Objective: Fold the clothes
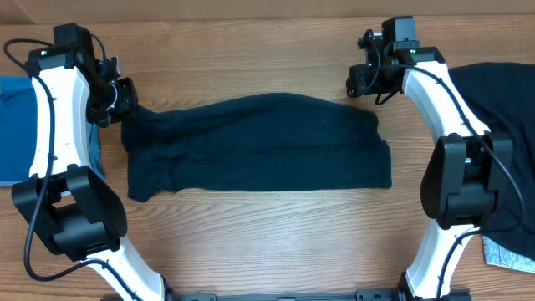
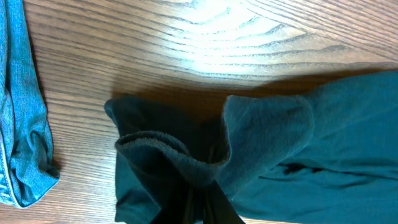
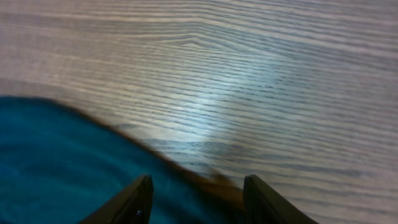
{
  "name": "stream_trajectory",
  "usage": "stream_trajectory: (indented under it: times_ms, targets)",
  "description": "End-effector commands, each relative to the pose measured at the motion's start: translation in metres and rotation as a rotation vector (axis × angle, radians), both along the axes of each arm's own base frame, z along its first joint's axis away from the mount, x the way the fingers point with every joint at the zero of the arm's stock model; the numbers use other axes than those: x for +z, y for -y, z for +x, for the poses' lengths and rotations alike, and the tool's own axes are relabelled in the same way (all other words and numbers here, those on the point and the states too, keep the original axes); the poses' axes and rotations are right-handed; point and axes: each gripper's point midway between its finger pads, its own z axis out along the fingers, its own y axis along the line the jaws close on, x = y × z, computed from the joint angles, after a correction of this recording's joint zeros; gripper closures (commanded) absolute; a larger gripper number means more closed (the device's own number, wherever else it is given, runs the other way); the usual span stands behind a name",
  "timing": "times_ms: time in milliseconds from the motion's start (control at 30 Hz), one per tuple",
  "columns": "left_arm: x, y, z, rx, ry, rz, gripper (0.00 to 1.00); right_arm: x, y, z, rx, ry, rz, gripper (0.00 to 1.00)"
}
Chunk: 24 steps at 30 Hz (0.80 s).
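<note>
1 navy garment (image 1: 259, 142) lay as a long band; your left gripper (image 1: 124, 100) clamped its corner, your right gripper (image 3: 198, 199) gaped empty just over its edge; cross-folds looked undone

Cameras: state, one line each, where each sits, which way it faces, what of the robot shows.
Overhead: above the table, looking straight down; both arms show, left gripper and right gripper near the ends of the dark garment.
Left wrist: on the left arm, looking down its closed fingers at the garment bunched there; a denim piece lies beside.
Right wrist: on the right arm, looking down between its spread fingers at the table and the garment's edge.
Shared: all three see the dark garment.
</note>
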Motion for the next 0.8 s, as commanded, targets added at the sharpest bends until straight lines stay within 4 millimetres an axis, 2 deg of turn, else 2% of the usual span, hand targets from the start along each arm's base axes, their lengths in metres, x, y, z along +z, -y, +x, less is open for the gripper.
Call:
stream_trajectory:
  times_ms: [0,200,333,500,567,633,667,767]
  targets:
    - [0.000,-0.001,0.000,-0.016,0.000,0.015,0.92,-0.027,0.007,-0.003,-0.110,-0.077,0.019,0.50]
    - [0.000,-0.001,0.000,-0.017,0.000,0.015,0.92,-0.074,0.005,-0.026,-0.176,-0.254,0.042,0.50]
    - [0.000,-0.001,0.000,-0.016,0.000,0.014,0.92,-0.084,0.006,-0.041,-0.178,-0.324,0.033,0.50]
    - [0.000,-0.001,0.000,-0.016,0.000,0.015,0.92,-0.086,0.006,-0.053,-0.179,-0.372,0.026,0.49]
    - [0.000,-0.001,0.000,-0.016,0.000,0.015,0.92,-0.086,0.006,-0.053,-0.179,-0.374,0.026,0.62]
    - [0.000,-0.001,0.000,-0.016,0.000,0.015,0.92,-0.086,0.006,-0.052,-0.179,-0.370,0.026,0.92]
    - [0.000,-0.001,0.000,-0.016,0.000,0.014,0.92,-0.086,0.006,-0.050,-0.179,-0.362,0.027,0.96]
    - [0.000,-0.001,0.000,-0.016,0.000,0.014,0.92,-0.083,0.006,-0.046,-0.178,-0.345,0.030,0.96]
